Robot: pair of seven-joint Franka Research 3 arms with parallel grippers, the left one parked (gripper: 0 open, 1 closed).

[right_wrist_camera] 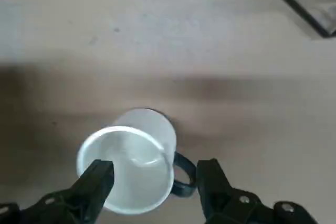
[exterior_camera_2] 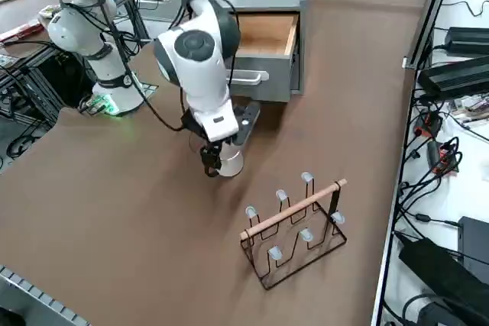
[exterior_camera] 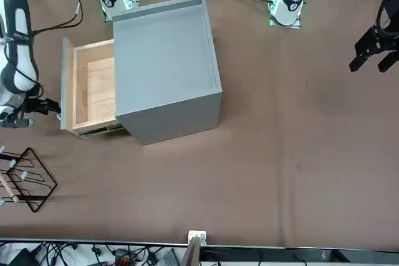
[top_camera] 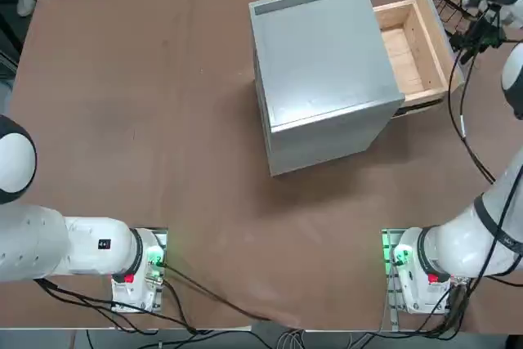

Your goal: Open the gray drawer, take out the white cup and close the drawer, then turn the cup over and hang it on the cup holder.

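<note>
Standing spread, right gripper [right_wrist_camera: 152,179] fingers [right_wrist_camera: 97,179] flanking white cup [right_wrist_camera: 131,163]

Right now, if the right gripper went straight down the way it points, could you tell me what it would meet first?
Most likely the white cup, standing upright on the table directly under the open right gripper, whose fingers straddle the rim by the handle; depth is hard to judge.
</note>
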